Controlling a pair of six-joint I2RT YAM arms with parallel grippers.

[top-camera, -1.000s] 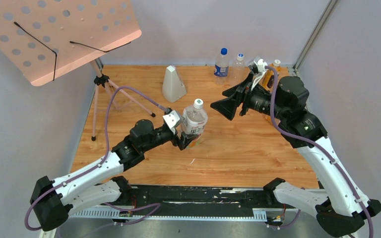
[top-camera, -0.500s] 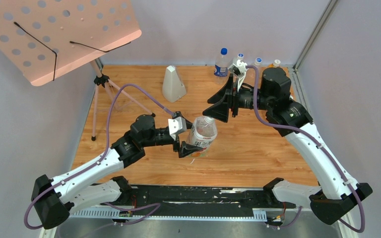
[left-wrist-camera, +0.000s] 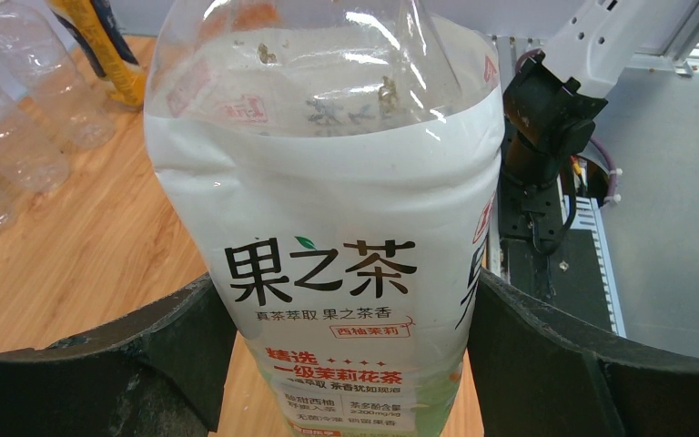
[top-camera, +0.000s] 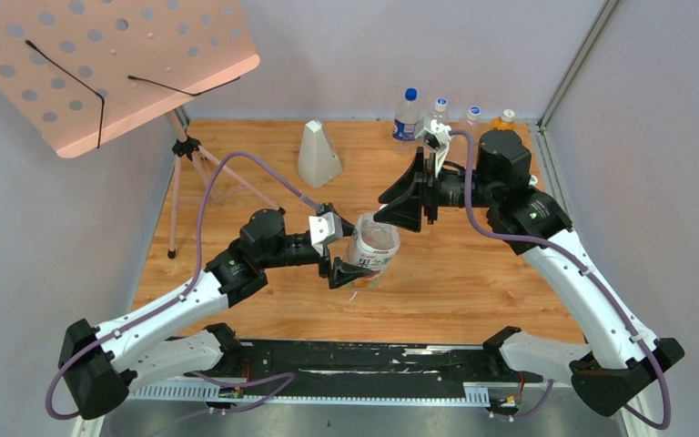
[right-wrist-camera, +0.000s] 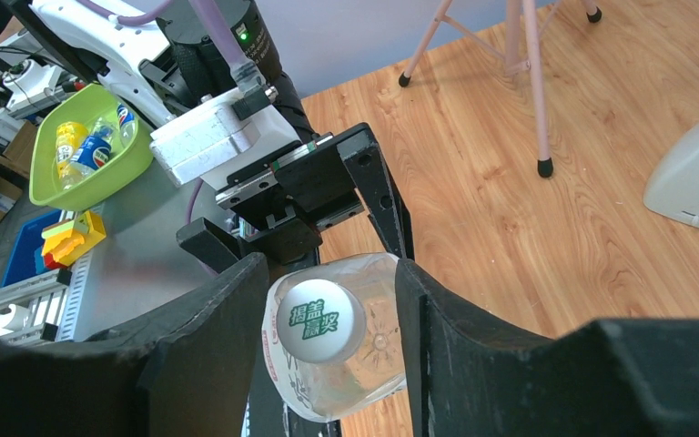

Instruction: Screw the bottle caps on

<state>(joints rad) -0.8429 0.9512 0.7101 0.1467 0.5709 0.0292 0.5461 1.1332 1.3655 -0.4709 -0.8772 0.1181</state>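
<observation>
Table point(top-camera: 473, 282): front-ctr & right side open. Obstr.: stand legs point(top-camera: 175, 209) rear-left; white cone point(top-camera: 318, 155) rear-ctr; spare bottles point(top-camera: 407, 116) along back edge; larger bottle point(top-camera: 370, 250) tilted mid-table, left arm point(top-camera: 191, 291) & right arm point(top-camera: 582, 273) flanking it.

Cap point(right-wrist-camera: 315, 320) atop bottle point(left-wrist-camera: 328, 273); table point(top-camera: 473, 273) beneath

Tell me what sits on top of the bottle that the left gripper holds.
A white cap with green print sits on the bottle, between the fingers of the right gripper. The thread under it is covered.
</observation>
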